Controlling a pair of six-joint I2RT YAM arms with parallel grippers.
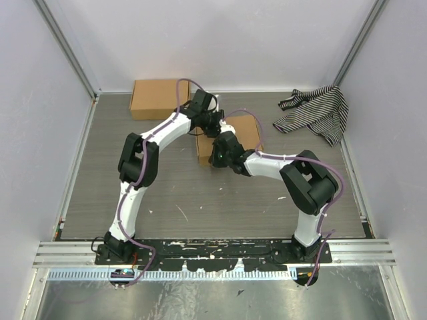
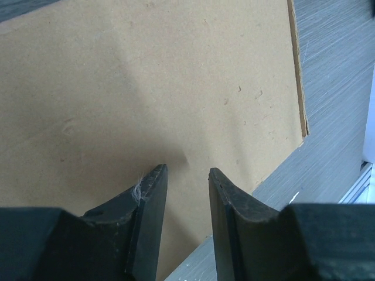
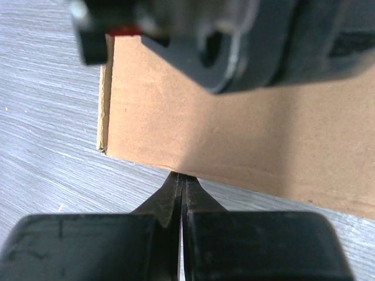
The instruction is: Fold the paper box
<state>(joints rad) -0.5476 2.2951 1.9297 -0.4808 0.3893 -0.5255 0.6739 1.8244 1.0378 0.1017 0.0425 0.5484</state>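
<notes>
The paper box [image 1: 248,132] sits mid-table as a closed brown cardboard shape, partly hidden by both grippers. My left gripper [image 1: 211,124] hovers over its back left part. In the left wrist view that gripper [image 2: 187,170] is open, with only the flat cardboard top [image 2: 146,88] showing between its fingers. My right gripper [image 1: 217,155] is at the box's near left edge. In the right wrist view it [image 3: 183,175] is shut, empty, with its tips against the lower edge of the box's side wall [image 3: 234,140]. The left gripper's blurred body [image 3: 234,41] hangs above that wall.
A smaller compact brown cardboard box [image 1: 157,99] stands at the back left. A black-and-white striped cloth [image 1: 315,113] lies crumpled at the back right. White walls enclose the grey table [image 1: 187,193] on three sides.
</notes>
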